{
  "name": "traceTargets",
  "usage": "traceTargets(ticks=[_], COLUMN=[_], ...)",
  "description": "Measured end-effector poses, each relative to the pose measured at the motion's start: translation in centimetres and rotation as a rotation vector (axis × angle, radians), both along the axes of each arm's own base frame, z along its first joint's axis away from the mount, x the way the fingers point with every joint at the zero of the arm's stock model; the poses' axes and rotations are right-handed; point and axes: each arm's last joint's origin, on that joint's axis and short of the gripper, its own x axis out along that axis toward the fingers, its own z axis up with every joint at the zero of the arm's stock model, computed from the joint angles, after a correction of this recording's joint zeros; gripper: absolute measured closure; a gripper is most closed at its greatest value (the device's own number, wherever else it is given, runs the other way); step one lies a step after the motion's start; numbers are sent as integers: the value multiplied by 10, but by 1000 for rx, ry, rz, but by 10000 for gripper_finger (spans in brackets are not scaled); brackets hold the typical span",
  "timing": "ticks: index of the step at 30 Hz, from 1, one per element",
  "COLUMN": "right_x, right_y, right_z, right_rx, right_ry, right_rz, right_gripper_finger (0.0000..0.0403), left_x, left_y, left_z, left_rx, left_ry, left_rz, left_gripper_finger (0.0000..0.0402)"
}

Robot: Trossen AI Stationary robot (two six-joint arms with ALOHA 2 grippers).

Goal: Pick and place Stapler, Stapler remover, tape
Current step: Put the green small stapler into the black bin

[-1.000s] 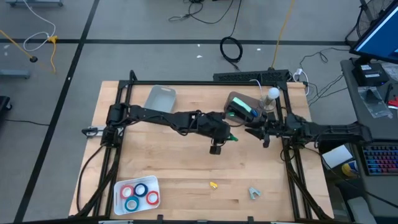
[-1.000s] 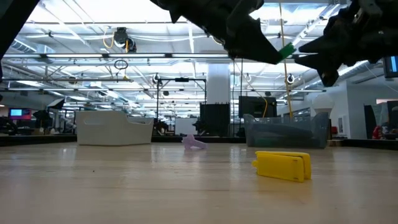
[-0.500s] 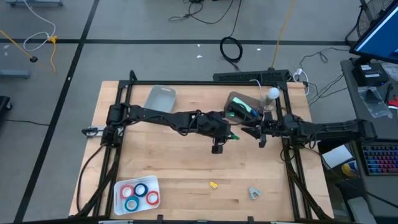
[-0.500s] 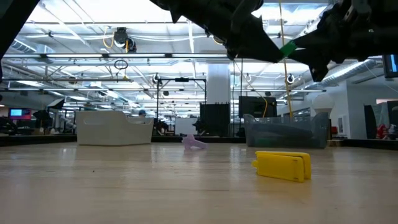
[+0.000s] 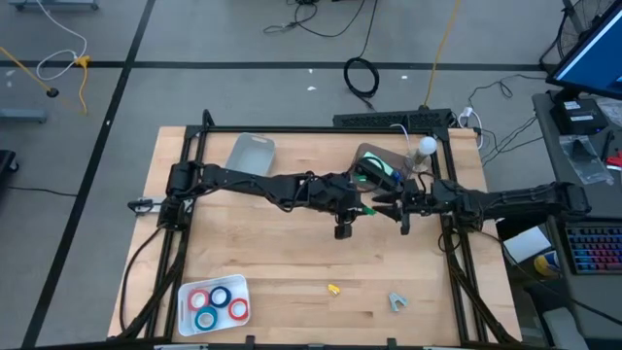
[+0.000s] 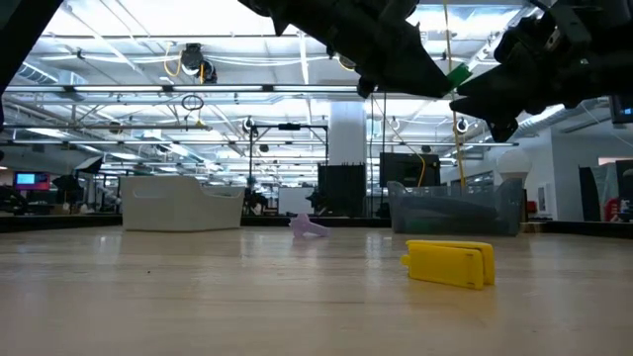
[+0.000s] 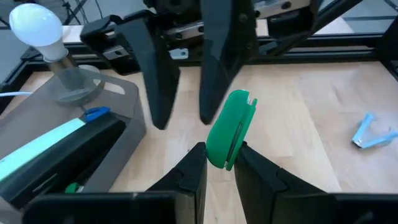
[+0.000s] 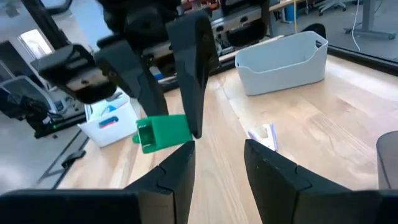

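The left gripper (image 7: 217,163) pinches a small green object (image 7: 229,129) in mid-air above the table (image 5: 272,243). The right gripper (image 8: 217,158), fingers apart and empty, has moved in closer and now faces it just beside the green piece. Below them lies bare wood. The tape (image 5: 218,302) sits in a tray (image 5: 185,316) far off by the near edge, with the yellow stapler (image 6: 450,264) and blue stapler remover (image 5: 397,302) along that edge.

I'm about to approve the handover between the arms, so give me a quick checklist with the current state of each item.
1. Left gripper holds the green object between its fingers: ok.
2. Right gripper open: ok.
3. Right gripper level with the object, facing it: ok.
4. Green object already between the right fingers: not ok, beside them.
5. Object held high above the table: ok.
6. What the green object is: cannot tell.
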Motion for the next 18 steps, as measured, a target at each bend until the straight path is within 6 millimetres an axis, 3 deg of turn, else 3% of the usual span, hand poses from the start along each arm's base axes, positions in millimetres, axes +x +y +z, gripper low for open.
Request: traceTargets(ticks=[12, 18], right_x=[1, 1], right_y=[0, 0], right_z=[-1, -2], right_rx=[-73, -68], right_ry=[13, 23], right_rz=[3, 13], right_gripper_finger=[187, 174], left_x=[-6, -8], left_y=[1, 2], left_z=[-9, -13], left_rx=[-28, -12], left_ry=[111, 150], left_rz=[45, 86], left_gripper_finger=[328, 328])
